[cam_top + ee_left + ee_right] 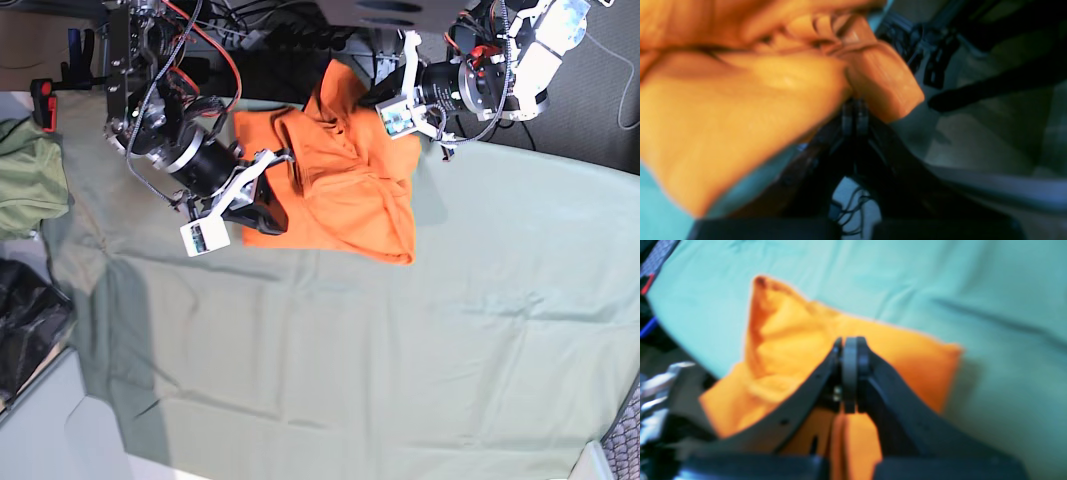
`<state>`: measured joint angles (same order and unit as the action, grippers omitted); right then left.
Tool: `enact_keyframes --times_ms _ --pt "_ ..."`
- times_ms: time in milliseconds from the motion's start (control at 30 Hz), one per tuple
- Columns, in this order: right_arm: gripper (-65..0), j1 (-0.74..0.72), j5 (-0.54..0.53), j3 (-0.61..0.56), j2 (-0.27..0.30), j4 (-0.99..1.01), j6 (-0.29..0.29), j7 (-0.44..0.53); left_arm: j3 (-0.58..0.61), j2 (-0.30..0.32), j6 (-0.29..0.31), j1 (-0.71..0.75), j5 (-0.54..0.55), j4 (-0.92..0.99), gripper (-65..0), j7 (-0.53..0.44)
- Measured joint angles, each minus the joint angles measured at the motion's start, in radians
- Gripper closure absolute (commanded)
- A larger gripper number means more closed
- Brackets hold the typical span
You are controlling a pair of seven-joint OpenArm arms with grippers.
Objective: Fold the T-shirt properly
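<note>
Of both clenched claws, left claw (375, 100) and right claw (282, 160), only the left grips the T-shirt (345, 190).

The right tool (850, 373) has its two black jaws pressed together, with nothing pinched between them, and the orange T-shirt (786, 340) below. The shirt (bunched and wrinkly) spreads out past the tool's tip and to both sides. Beyond it lies the pale green cloth (973, 290), with soft creases.

Bare sage-green cloth (400, 360) lies open below the T-shirt (345, 190); an olive-green garment (28, 190) crowds its left edge
</note>
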<state>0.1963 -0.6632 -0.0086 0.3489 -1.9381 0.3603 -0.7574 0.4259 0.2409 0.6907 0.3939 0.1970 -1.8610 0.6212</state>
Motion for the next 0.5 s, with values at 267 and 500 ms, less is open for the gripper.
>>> enact_keyframes --times_ms 267,500 --pt "0.0 0.084 -0.055 -0.173 0.000 -0.006 0.003 -0.015 0.003 -0.003 0.018 -0.038 0.006 0.019 0.0 0.022" --pt "0.0 0.106 -0.061 -0.320 0.000 -0.072 0.017 -0.026 0.003 -0.002 0.018 -0.040 0.006 0.021 0.0 0.020"
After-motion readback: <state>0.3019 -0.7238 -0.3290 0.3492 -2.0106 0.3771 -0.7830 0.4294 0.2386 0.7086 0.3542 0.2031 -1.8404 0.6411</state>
